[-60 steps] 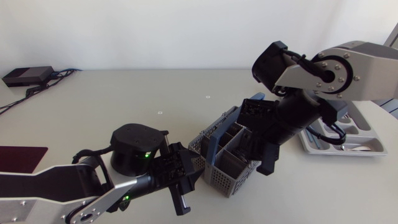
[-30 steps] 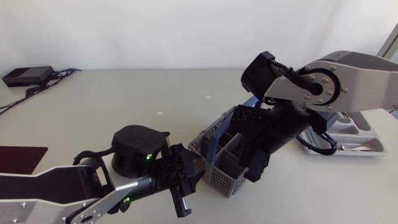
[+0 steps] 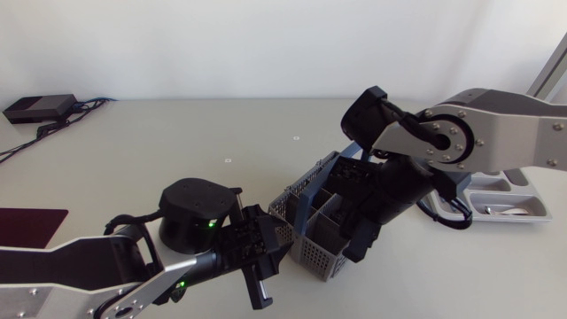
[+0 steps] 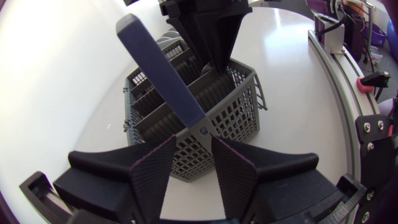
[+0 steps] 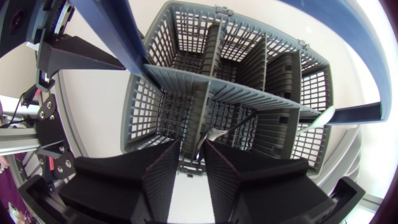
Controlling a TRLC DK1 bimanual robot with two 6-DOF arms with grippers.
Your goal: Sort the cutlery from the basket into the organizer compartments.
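The grey mesh cutlery basket (image 3: 321,232) with its blue handle (image 4: 163,70) stands at the table's middle. My right gripper (image 3: 356,232) reaches down into it from the right. In the right wrist view the right gripper (image 5: 193,163) is open, its fingers either side of a thin metal cutlery piece (image 5: 212,134) that leans in a compartment. My left gripper (image 3: 266,257) sits at the basket's near-left end. In the left wrist view the left gripper (image 4: 193,167) is open, with the basket's end wall (image 4: 205,140) just ahead of its fingertips. The grey organizer (image 3: 518,215) lies far right, partly hidden by the right arm.
A black box with cables (image 3: 37,107) sits at the back left. A dark red mat (image 3: 27,226) lies at the left edge. The left arm's round black wrist joint is held left of the basket.
My right arm has lowered its gripper a little, and its fingers have drawn closer together. The left arm and the basket have stayed put.
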